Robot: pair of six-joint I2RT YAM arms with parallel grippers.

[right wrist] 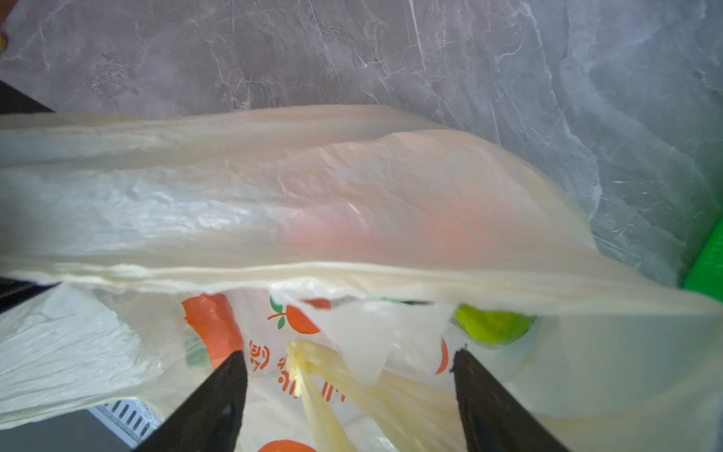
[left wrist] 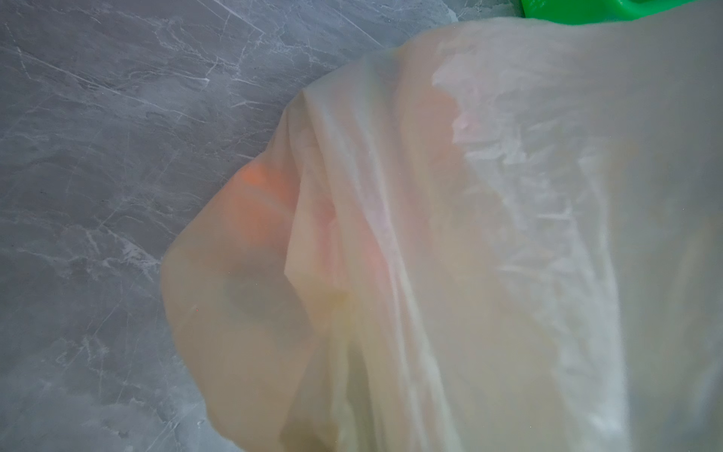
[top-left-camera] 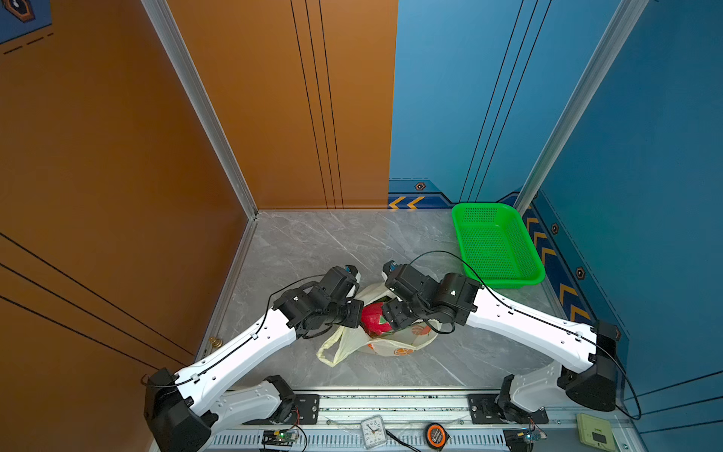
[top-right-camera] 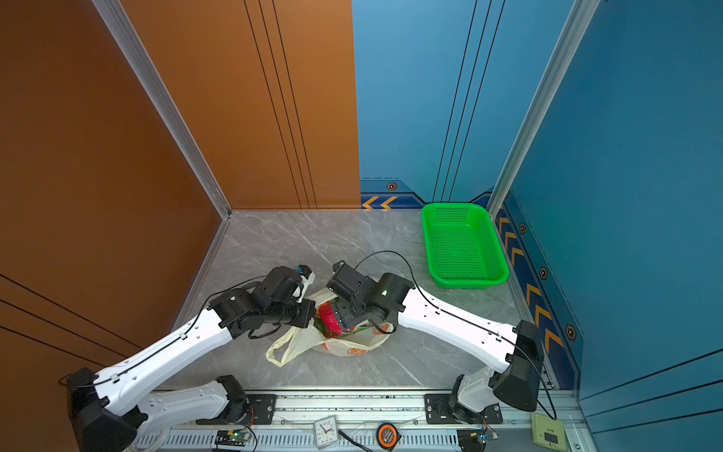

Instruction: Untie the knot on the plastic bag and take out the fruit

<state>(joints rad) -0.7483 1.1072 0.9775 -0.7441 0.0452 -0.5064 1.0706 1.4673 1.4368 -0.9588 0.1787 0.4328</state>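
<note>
The plastic bag (top-left-camera: 385, 344) (top-right-camera: 344, 346) lies mid-table with its mouth open, and a handle loop (top-left-camera: 332, 348) trails loose toward the front. No knot shows in any view. A pink-red dragon fruit (top-left-camera: 375, 319) (top-right-camera: 330, 321) sits in the opening, and a green round fruit (right wrist: 493, 325) peeks out under the bag's rim. My left gripper (top-left-camera: 354, 291) is at the bag's far-left edge. Its fingers are hidden by bag film (left wrist: 450, 254), which bunches toward them. My right gripper (right wrist: 348, 352) (top-left-camera: 393, 309) stands open over the bag mouth, with a loose cream strap (right wrist: 313, 383) between its fingers.
A bright green perforated basket (top-left-camera: 497, 242) (top-right-camera: 463, 242) stands at the back right against the blue wall. An orange wall bounds the left side. A small clock (top-left-camera: 373, 430) and a tape measure (top-left-camera: 434, 434) lie on the front rail.
</note>
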